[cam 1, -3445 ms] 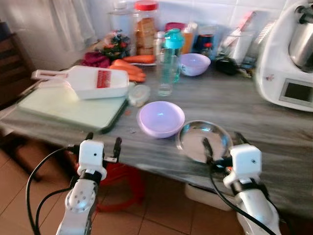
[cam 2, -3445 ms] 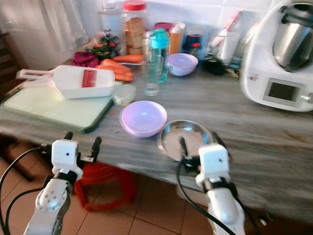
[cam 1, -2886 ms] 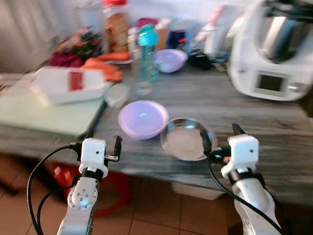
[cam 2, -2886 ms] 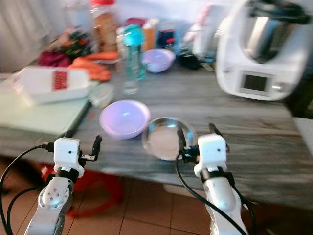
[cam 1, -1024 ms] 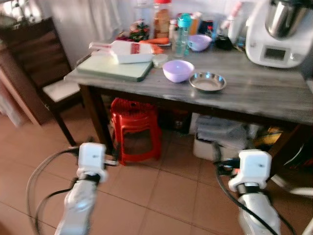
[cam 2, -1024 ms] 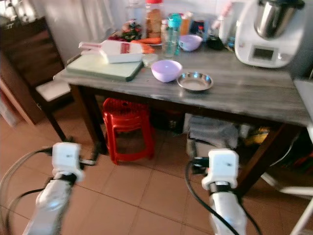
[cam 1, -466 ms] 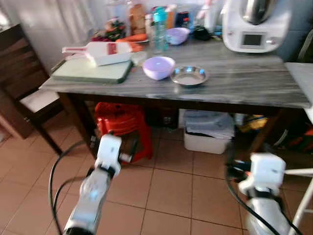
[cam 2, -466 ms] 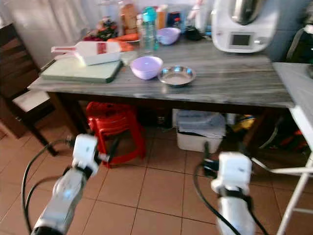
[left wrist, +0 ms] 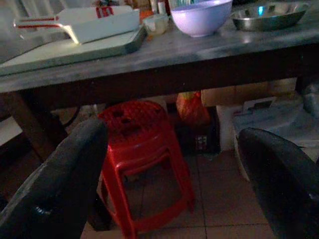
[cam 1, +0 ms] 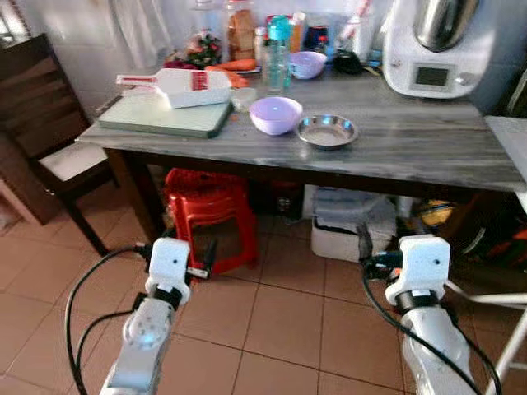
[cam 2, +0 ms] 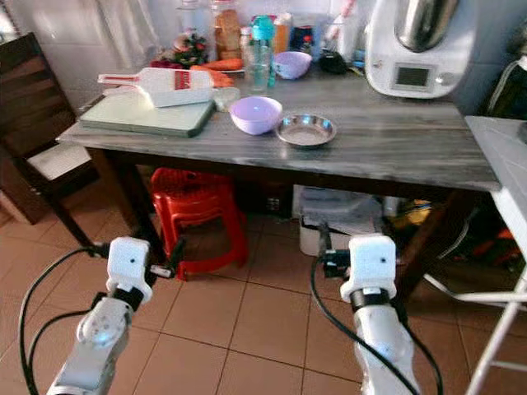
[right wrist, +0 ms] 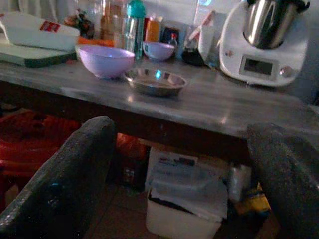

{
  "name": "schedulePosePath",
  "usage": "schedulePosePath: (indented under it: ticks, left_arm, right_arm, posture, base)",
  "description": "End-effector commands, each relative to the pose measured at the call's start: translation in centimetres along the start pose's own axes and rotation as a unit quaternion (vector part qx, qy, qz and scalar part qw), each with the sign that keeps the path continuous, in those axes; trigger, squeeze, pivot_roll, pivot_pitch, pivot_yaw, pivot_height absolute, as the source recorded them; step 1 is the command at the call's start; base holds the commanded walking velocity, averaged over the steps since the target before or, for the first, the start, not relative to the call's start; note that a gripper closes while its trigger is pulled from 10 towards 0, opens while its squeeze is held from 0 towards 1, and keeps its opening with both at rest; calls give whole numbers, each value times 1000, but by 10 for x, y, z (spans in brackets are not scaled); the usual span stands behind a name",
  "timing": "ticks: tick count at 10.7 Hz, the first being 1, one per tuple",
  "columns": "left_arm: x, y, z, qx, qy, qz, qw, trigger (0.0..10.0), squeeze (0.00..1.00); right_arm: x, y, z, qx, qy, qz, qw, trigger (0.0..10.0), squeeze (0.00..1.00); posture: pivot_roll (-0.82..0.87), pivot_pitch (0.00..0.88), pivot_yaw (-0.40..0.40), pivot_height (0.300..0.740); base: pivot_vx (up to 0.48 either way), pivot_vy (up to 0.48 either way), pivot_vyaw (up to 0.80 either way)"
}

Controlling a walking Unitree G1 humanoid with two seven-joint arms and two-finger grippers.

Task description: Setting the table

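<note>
We stand back from the grey worktop [cam 1: 428, 148], over the tiled floor [cam 1: 280, 321], and we take the lilac bowl [cam 1: 276, 114] near its front edge as our landmark. Just to the right of the bowl sits a shallow steel dish [cam 1: 327, 131], close beside it but seemingly not touching. To the left of the bowl lies a pale green cutting board [cam 1: 165, 118], and on the board rests a white slicer [cam 1: 183, 85] with a red patch, its handle pointing away from the bowl. Behind the bowl stands a clear bottle with a teal cap [cam 1: 278, 54], and beyond that a second, smaller lilac bowl [cam 1: 306, 64] among jars and carrots [cam 1: 239, 64]. Far to the right of the bowl, at the back of the worktop, is a white kitchen machine [cam 1: 432, 45] with a steel jug. Below the bowl, under the worktop, we see a red plastic stool [cam 1: 202, 206] and, right of it, a white storage box [cam 1: 350, 226]. A dark wooden chair [cam 1: 49, 140] stands at the worktop's left end.

Our left claw [left wrist: 169, 174] hangs low before the stool, fingers [left wrist: 60, 184] spread wide and holding nothing. Our right claw [right wrist: 179, 174] hangs low towards the storage box, likewise wide and empty. The small tub [cam 1: 243, 99] between board and bowl is too blurred to identify.
</note>
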State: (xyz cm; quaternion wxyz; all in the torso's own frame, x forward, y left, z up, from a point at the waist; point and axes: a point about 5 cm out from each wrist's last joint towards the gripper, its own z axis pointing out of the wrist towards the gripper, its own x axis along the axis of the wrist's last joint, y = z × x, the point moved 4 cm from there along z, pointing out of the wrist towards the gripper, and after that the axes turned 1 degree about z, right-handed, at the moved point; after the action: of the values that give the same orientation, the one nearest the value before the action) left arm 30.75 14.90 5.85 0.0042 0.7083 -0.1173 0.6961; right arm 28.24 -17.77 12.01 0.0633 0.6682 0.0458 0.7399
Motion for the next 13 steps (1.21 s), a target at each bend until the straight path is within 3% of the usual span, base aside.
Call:
schedulePosePath:
  ticks: [1,2,5,9,13]
  left_arm:
    - [-1,5,-1,-7,0,4,1000,10000,0]
    - [2,12,1,-28,3,2,1000,10000,0]
    - [18,13,10,-39,22,-5,999,10000,0]
    - [19,20,11,-42,21,-18,999,10000,0]
    - [22,18,10,-42,22,-16,999,10000,0]
  right_arm:
    - [-1,4,0,-8,-2,4,1000,10000,0]
    - [0,3,-1,-7,1,5,1000,10000,0]
    - [1,-3,1,-4,3,10,1000,10000,0]
    - [1,0,0,-5,0,7,1000,10000,0]
    - [2,-5,2,0,-1,13,1000,10000,0]
  posture:
    - [47,0,35,740]
    - [45,0,40,740]
    - [44,0,40,740]
    - [38,0,32,740]
    - [51,0,36,740]
  base:
    - [0,0,0]
    - [0,0,0]
    - [0,-179,0]
    - [0,-415,-686]
    - [0,-416,0]
